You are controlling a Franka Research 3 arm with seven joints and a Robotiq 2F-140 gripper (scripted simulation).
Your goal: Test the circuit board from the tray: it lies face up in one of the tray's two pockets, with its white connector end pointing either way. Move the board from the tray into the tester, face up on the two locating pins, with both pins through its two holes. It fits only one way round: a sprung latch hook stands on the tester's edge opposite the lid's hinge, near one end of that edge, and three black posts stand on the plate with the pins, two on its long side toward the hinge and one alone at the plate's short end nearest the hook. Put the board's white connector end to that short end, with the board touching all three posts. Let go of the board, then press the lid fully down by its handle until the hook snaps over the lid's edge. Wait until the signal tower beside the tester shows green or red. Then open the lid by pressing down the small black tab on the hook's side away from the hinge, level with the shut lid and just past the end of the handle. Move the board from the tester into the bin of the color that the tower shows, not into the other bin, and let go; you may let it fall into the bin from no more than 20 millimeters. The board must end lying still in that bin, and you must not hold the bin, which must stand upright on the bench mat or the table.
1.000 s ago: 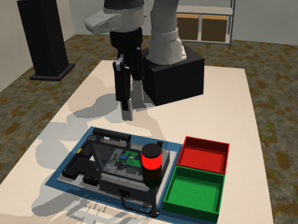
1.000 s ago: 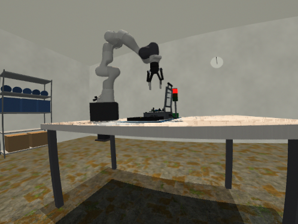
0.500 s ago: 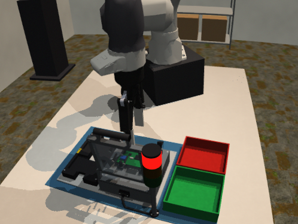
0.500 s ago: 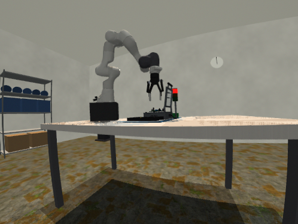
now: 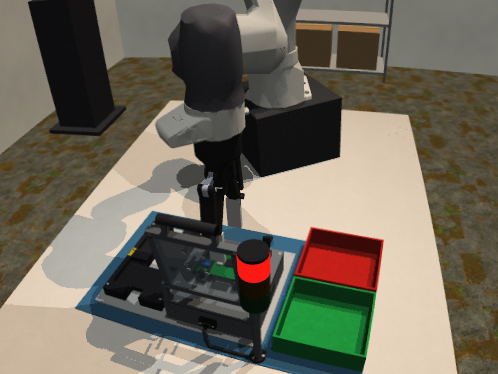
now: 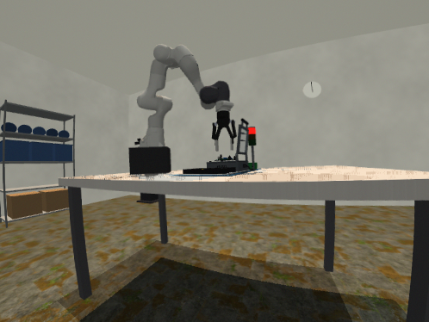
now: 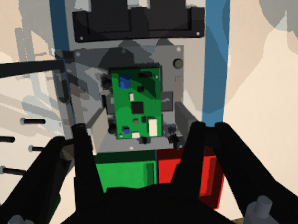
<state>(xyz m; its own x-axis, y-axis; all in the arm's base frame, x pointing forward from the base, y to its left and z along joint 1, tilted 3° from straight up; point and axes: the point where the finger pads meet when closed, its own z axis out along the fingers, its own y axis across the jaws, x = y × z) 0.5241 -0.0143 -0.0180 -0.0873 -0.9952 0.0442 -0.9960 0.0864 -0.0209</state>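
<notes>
The green circuit board [image 7: 135, 95] [image 5: 222, 270] lies face up on the tester [image 7: 170, 54] [image 6: 224, 164]. Its white connector [image 7: 152, 126] is at the end nearer the bins. The lid [image 5: 187, 224] [image 6: 244, 122] [image 7: 30, 68] stands open, upright. The signal tower [image 5: 253, 272] [image 6: 251, 131] shows red. My gripper [image 5: 226, 234] [image 6: 225, 148] [image 7: 140, 114] is open and empty, above the board, with a fingertip to either side of its connector end in the wrist view. The red bin [image 5: 340, 260] [image 7: 172, 172] and green bin [image 5: 325, 320] [image 7: 125, 177] are empty. The pins are visible at the left edge of the wrist view.
The black tray [image 5: 140, 275] [image 6: 207, 170] [image 7: 137, 34] lies at the tester's end away from the bins. The raised lid and the tower stand close beside the gripper on the hinge side. The latch hook [image 7: 173, 140] stands at the opposite edge, near the bins.
</notes>
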